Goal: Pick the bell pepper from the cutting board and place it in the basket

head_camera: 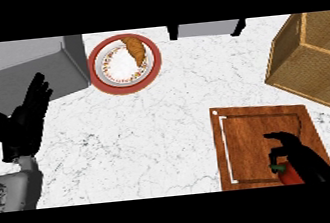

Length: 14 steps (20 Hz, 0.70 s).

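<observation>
A red bell pepper [287, 174] with a green stem lies on the wooden cutting board [255, 135] at the lower right, mostly hidden by my right hand [300, 156]. That hand's fingers and thumb are still open over and beside the pepper near the board's front edge. The woven basket [315, 61] stands at the upper right, beyond the board. At the left my left hand [22, 122] rests open with its fingers pointing up, away from the board.
A red-rimmed white plate [113, 81] holding a croissant [137, 48] sits at the upper middle. A grey box-like object [15, 67] fills the upper left. A grey appliance [206, 28] shows at the top edge.
</observation>
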Motion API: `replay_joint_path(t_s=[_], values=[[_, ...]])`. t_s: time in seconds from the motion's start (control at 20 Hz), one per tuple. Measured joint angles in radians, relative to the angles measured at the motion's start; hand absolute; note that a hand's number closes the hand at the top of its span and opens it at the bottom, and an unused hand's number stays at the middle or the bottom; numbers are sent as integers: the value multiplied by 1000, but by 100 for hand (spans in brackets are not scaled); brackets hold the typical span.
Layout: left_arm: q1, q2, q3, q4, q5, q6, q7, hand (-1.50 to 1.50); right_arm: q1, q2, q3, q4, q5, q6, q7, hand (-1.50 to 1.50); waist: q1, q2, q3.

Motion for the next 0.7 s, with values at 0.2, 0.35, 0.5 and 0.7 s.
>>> replay_joint_path(t_s=[0.2, 0.35, 0.5, 0.7], values=[[4, 0, 6, 6, 3, 1, -1, 0, 25, 20, 18, -29, -92, -39, -28, 150, -6, 4, 11], [9, 2, 11, 3, 5, 3, 3, 0, 46, 40, 47, -58, -198, -60, -63, 150, -11, 7, 27], [9, 1, 13, 3, 0, 11, 0, 0, 59, 61, 90, -97, -303, -90, -74, 150, -17, 14, 43], [18, 2, 11, -8, -4, 13, 6, 0, 26, 134, 163, -234, -416, -187, 36, 150, -5, 16, 54]])
